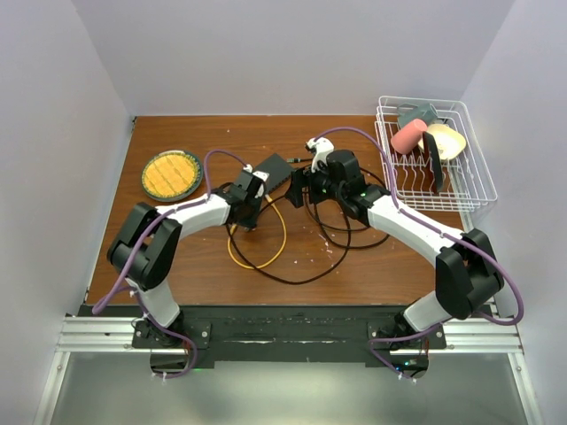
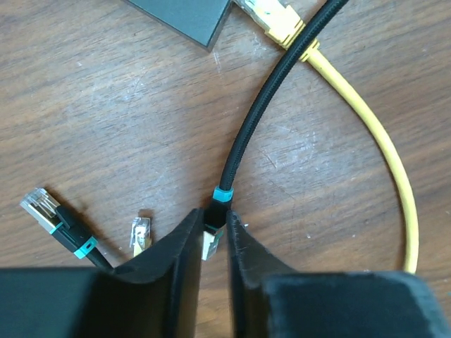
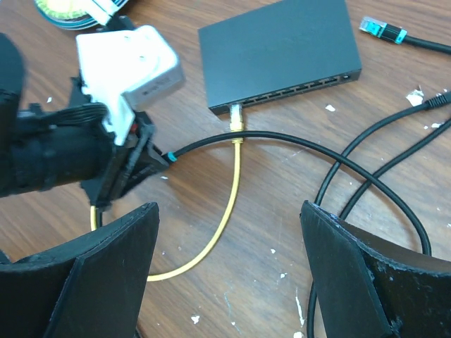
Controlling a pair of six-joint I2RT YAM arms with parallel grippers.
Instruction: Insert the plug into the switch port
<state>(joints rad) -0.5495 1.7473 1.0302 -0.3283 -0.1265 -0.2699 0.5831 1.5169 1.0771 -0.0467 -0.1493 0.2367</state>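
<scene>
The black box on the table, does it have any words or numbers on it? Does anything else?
None can be read. The black box has a plain dark top; the white block on the left wrist and the teal-banded plug show no lettering.

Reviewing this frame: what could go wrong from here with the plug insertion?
1. The left tool pinches the plug with its nose pointing back into the tool, away from the switch; it may need regrasping.
2. The black cable crosses the yellow cable near its connector at the switch; lifting may tug it loose.
</scene>
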